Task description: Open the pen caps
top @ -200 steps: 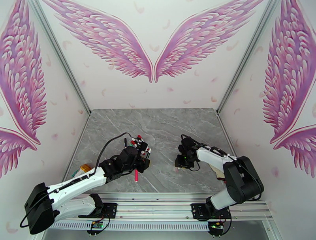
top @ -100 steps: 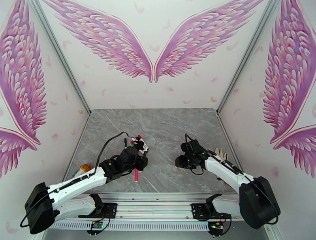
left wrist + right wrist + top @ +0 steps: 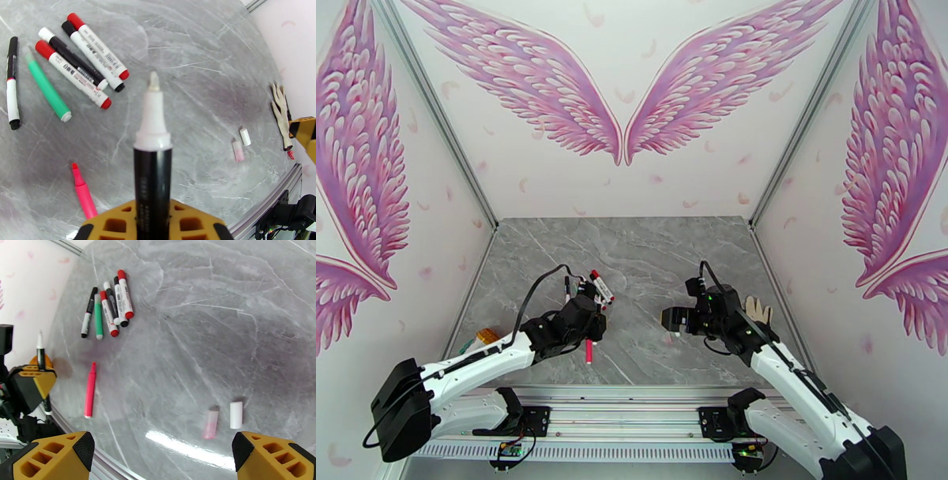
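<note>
Pens lie in a loose cluster at the left of the grey marble table (image 3: 648, 253): a thin black-and-white pen (image 3: 12, 83), a green pen (image 3: 46, 85), and four stout markers side by side, touching or nearly so. These are a red-capped white marker (image 3: 73, 74), a white-capped black marker (image 3: 75, 59), a black-capped white marker and a second red-capped white marker (image 3: 96, 47). All four markers keep their caps on. Whether the green pen is capped cannot be told.

Nearer the arms lies a pink uncapped pen (image 3: 83, 189), apart from the cluster.

The left gripper (image 3: 152, 225) is closed tight on a black-barrelled marker (image 3: 153, 158), which stands out between its yellow fingers with the bare white tip pointing away.

Well to the right, two loose caps rest on the table close together: a pale pink cap (image 3: 210, 424) and a short white cap (image 3: 236, 415).

The right gripper (image 3: 162, 449) hangs over them with jaws spread fully wide, holding nothing.

Assessment: one pen is uncapped in hand, and at least four capped markers remain. The held marker wants laying down beside the pink uncapped pen, clear of the capped group. It should be lowered until the barrel lies flat before the fingers part, so that it neither rolls nor lands on its tip. The right arm should lift straight up, so that neither finger sweeps a cap.
</note>
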